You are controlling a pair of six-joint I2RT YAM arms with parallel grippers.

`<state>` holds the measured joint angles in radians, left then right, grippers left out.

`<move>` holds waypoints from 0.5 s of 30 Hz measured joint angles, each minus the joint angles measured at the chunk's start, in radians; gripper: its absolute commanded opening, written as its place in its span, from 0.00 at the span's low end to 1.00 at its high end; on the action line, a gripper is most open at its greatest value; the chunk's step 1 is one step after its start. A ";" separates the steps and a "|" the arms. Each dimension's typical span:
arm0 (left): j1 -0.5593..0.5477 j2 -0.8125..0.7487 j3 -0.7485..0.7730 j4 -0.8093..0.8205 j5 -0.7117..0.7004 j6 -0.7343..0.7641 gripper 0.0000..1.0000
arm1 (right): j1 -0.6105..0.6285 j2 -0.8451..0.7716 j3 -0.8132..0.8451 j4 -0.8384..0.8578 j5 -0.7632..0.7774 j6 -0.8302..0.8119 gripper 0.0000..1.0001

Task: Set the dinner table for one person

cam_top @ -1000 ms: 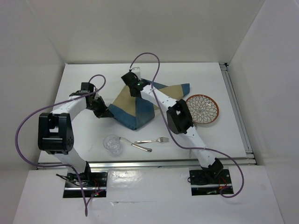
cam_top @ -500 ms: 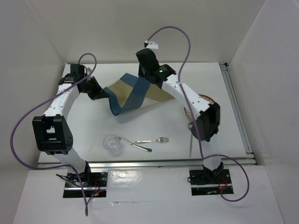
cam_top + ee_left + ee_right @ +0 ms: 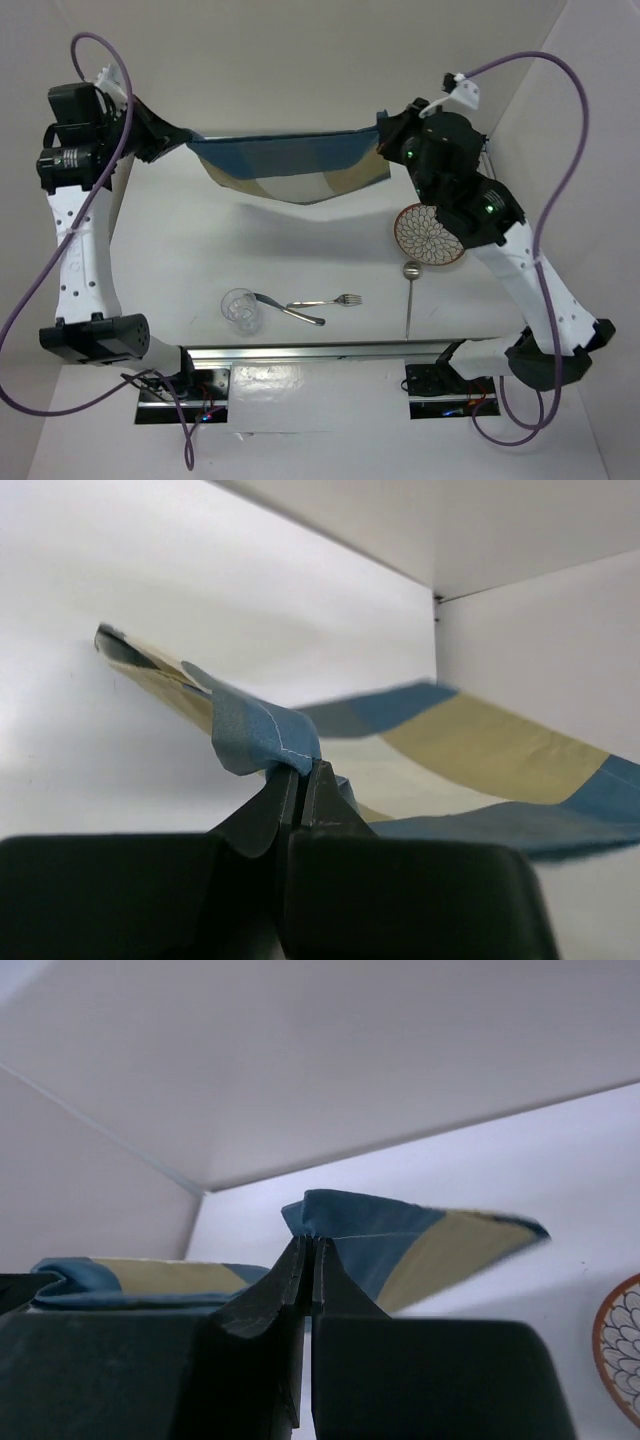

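The blue-and-tan striped placemat (image 3: 285,165) hangs stretched in the air between both grippers, sagging in the middle, high above the white dinner table (image 3: 250,250). My left gripper (image 3: 172,140) is shut on its left corner; the left wrist view shows the jaws pinching a blue corner of the placemat (image 3: 265,735). My right gripper (image 3: 385,135) is shut on its right corner, and the right wrist view shows the placemat (image 3: 370,1225) pinched at its blue edge. A patterned plate (image 3: 428,235) lies on the table at the right.
A clear glass (image 3: 240,307), a knife (image 3: 290,310) and a fork (image 3: 325,300) lie near the table's front edge. A spoon (image 3: 409,290) lies in front of the plate. A silver rail (image 3: 320,350) edges the front. White walls enclose the table.
Both arms have risen and spread apart, lifting the placemat off the table and pulling it from a folded heap into a wide hanging sheet. The spoon has come into view.
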<state>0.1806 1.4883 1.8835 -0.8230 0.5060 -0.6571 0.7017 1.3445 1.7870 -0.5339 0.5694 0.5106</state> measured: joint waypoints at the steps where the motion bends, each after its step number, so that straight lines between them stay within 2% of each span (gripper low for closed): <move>1: 0.004 -0.016 0.023 -0.006 0.005 0.000 0.00 | 0.002 -0.028 -0.004 -0.001 0.000 0.006 0.00; 8: 0.005 -0.092 0.093 -0.017 0.038 -0.003 0.00 | 0.009 -0.101 -0.010 -0.004 0.004 0.038 0.00; 15: 0.005 0.032 0.116 0.006 0.077 -0.006 0.00 | -0.052 0.035 0.027 -0.001 -0.009 -0.016 0.00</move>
<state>0.1860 1.5204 1.9995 -0.8165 0.5827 -0.6628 0.6495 1.3796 1.8141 -0.5346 0.5602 0.4946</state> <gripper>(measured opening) 0.045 0.036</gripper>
